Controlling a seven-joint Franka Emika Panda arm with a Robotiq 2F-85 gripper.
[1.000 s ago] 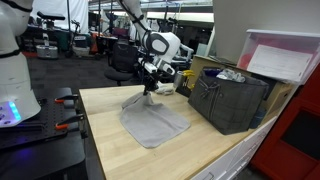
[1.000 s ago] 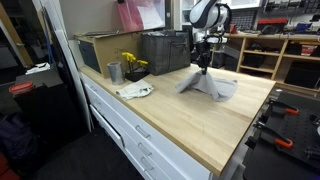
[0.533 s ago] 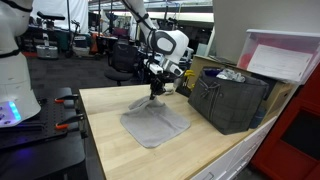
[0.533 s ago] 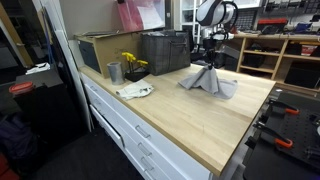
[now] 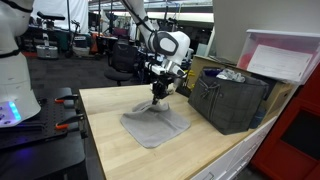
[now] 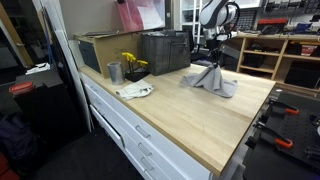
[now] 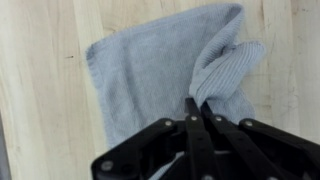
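Wrist view: the tool (image 7: 197, 105) is pressed together on a raised fold of the grey cloth (image 7: 150, 70), over the wooden worktop (image 7: 40, 90).

The pinch looks to take only a narrow ridge of fabric, so the likeliest fault is the fold sliding out of the fingers under the weight of the cloth that lies flat. A sideways pull could also drag that spread part across the worktop and bunch it. In an exterior view the dark bag (image 5: 228, 100) stands near the cloth (image 5: 155, 122), and a swing that way might brush it. In both exterior views the arm (image 5: 165, 45) reaches in from above, wrist tilted a little, with the tool (image 6: 214, 62) leaning over the cloth's tented peak.
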